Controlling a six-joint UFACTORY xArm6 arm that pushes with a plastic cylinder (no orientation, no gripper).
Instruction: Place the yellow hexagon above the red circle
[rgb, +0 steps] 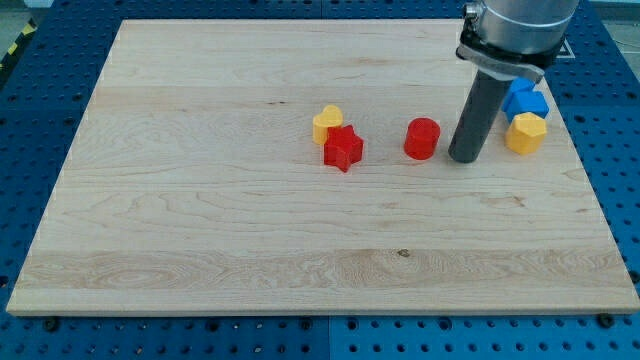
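Status: task not done, by my read barely started. The yellow hexagon (525, 132) sits near the table (200, 230) edge on the view's right, touching or just beside a blue block (524, 101) that lies toward the view's top of it; the blue one's shape I can't call, the rod mount partly covers it. The red circle (422, 138) is near mid-table, well to the view's left of the hexagon and at about the same height in the view, so the hexagon is beside it, not above it. My tip (463, 157) is down on the table between the two, just to the view's right of the red circle and just left of the hexagon; can't tell if it touches either, looks like a small gap on both sides. No pincer on this rig, just the straight rod, so nothing opens, closes or is held. Left to do, as I judge it: get the tip round to the hexagon's right or lower side, push it left and toward the view's top, and park it just above the red circle without knocking the circle. Blue block is close enough to get dragged along, watch that. Yellow heart (326, 123) and red star (343, 148), touching each other further left, are clear of the path and shouldn't matter.
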